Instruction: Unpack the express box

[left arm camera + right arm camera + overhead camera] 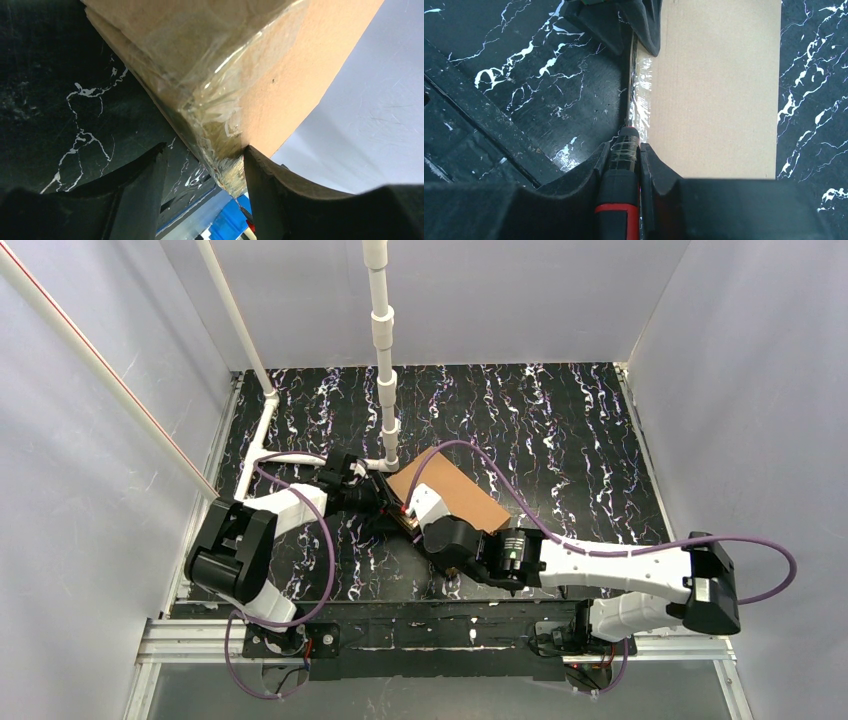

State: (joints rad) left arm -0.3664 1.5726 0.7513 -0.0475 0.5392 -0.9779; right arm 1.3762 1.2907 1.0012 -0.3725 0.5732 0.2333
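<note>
The box [455, 490] sits mid-frame in the top view on the table [580, 430]. The left gripper [205, 150] straddles its taped corner, jaws partly apart with one finger touching cardboard. The right gripper [629, 147] clamps a red-black tool [621, 175], whose tip is at the taped edge.

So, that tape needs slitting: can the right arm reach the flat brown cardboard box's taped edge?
Likely yes: the right gripper holds a red-and-black tool, tip at the taped edge of the brown cardboard box, nothing between.
</note>
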